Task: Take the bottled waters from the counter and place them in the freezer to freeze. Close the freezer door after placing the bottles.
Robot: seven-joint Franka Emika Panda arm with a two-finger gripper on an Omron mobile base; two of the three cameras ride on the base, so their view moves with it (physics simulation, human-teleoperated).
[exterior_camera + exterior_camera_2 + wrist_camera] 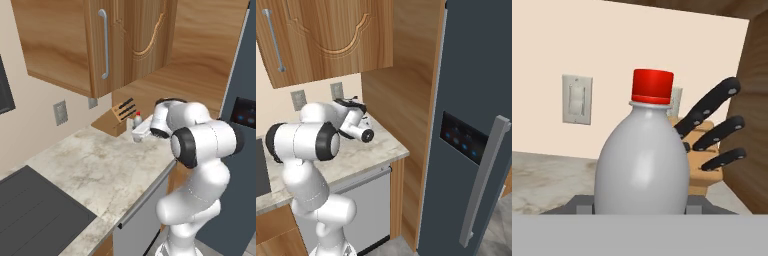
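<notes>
A bottled water with a red cap stands upright between my fingertips in the hand view. My gripper is shut on its lower body. In the left base view the same bottle shows at the far end of the beige counter, just right of the knife block, with my gripper on it. The freezer door is a tall dark grey panel at the right, standing open, with a long grey handle and a blue-lit panel.
A wooden knife block stands close behind the bottle against the wooden side wall. Wall cabinets hang over the counter. The black cooktop lies at the near left. A grey dishwasher front sits under the counter edge.
</notes>
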